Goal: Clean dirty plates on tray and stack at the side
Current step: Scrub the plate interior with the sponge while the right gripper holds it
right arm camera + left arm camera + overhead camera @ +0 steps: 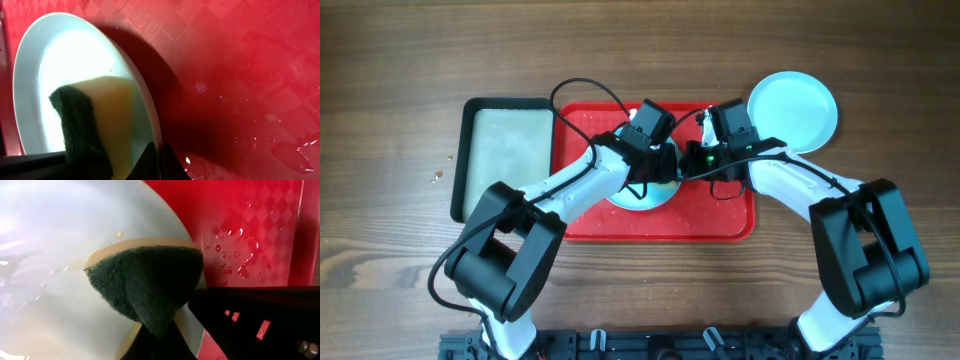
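Note:
A pale plate lies in the red tray, mostly hidden under both arms. My left gripper is shut on a sponge with a yellow body and a dark green scouring face, which presses on the wet plate surface. My right gripper is shut on that plate's rim and holds it tilted up off the tray floor. The sponge also shows in the right wrist view on the plate. A pale turquoise plate lies on the table outside the tray's far right corner. A third plate is not in view.
A smaller black-rimmed tray with a pale inside stands against the red tray's left side. Water drops lie on the red tray floor. A small crumb lies on the wooden table left of the black tray.

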{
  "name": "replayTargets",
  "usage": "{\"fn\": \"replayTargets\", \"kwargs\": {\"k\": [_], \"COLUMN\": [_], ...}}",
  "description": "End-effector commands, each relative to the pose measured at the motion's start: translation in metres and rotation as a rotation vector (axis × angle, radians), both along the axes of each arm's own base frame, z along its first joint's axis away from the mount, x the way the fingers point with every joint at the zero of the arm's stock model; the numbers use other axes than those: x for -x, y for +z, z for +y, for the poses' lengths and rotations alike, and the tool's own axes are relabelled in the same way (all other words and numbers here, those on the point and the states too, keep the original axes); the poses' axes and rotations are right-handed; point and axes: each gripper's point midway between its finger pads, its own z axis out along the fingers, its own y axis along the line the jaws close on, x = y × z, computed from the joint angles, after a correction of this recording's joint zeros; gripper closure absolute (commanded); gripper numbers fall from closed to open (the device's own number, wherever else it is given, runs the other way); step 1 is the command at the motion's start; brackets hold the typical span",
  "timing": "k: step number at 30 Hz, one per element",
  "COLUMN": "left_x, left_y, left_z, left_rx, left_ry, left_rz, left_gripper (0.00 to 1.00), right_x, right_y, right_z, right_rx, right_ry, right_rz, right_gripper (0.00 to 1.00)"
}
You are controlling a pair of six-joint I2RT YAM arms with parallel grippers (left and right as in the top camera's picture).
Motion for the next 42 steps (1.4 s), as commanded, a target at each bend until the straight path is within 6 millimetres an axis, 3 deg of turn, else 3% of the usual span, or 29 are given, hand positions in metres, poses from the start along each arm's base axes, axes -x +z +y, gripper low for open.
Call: {"fn": "replayTargets", "kwargs": {"k": [1,4,8,13,20,24,29,42], "left_x": [-0.016,-0.034,-0.034,-0.014,0.004,-0.006,-0.034,-0.027], "left_y": [0.002,0.015,0.041,0.027,-0.010,-0.028,-0.025,-0.039], "left_z": [0.013,0.044,0.083,0.111,0.097,0.090,0.076,0.053], "left_rx": [0.012,0.014,-0.027,-0.091,-0.140,-0.133,-0.079,-0.036], "left_ry": [0.043,0.118,0.110,0.125,0.056,0.052,0.058,0.024], "left_rz": [-0.007,-0.017,-0.036,0.078,0.169,0.154,0.044,0.069], "left_gripper": [0.96,0.96,0.96,0.96,0.96,0.96,0.96,0.96], "right_x": [0.005,0.005,0.005,0.005,0.005,0.005,0.005,0.004], "right_y": [-0.005,-0.005,-0.005,-0.005,-0.005,-0.005,-0.005,-0.005], "right_z": [0.005,0.005,0.005,0.005,0.005,0.005,0.005,0.005], "right_rx": [-0.020,-0.019,-0.020,-0.020,-0.020,-0.020,-0.020,-0.020], "right_ry": [0.008,0.009,0.008,0.008,0.008,0.008,0.008,0.009], "right_rz": [0.026,0.026,0.026,0.026,0.026,0.026,0.026,0.026], "right_gripper": [0.96,0.96,0.96,0.96,0.96,0.96,0.96,0.96]}}
